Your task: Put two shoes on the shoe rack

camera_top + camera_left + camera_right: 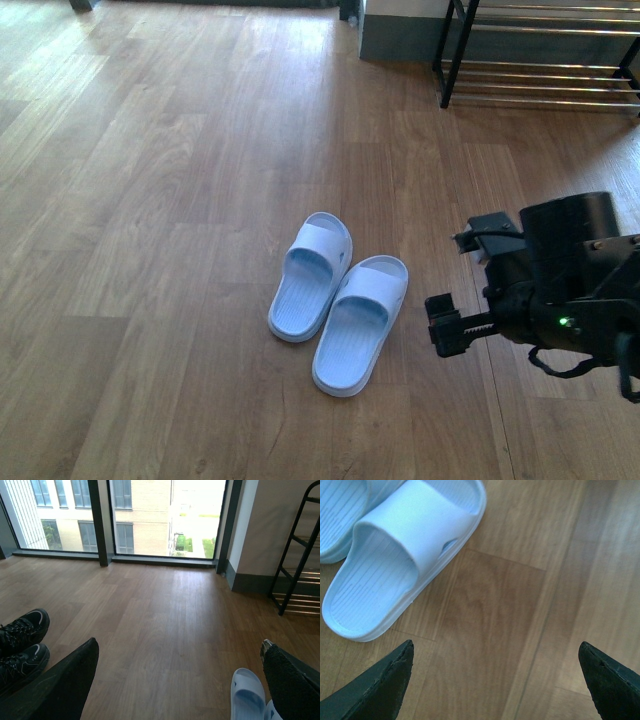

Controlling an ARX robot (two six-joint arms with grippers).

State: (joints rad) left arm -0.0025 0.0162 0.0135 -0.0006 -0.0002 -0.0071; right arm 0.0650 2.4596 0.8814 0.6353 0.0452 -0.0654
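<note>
Two pale blue slide sandals lie side by side on the wooden floor, one (pixel 311 277) to the left of the other (pixel 361 324). My right gripper (pixel 462 282) hovers just right of them, open and holding nothing. In the right wrist view the nearer slide (pixel 405 555) lies off to one side of the open gripper (pixel 495 680), with bare floor between the fingertips. The left gripper (pixel 180 680) is open too, with one slide (pixel 247 695) beside a finger (pixel 292 682). The black-framed shoe rack (pixel 545 70) with silver rods stands at the far right; its frame (pixel 300 555) also shows in the left wrist view.
A pair of black lace-up sneakers (pixel 20 645) sits on the floor by the other left finger (pixel 65 685). Tall windows (pixel 150 515) and a grey wall base (pixel 400 35) close off the far side. Wooden floor (pixel 150 200) stretches to the left.
</note>
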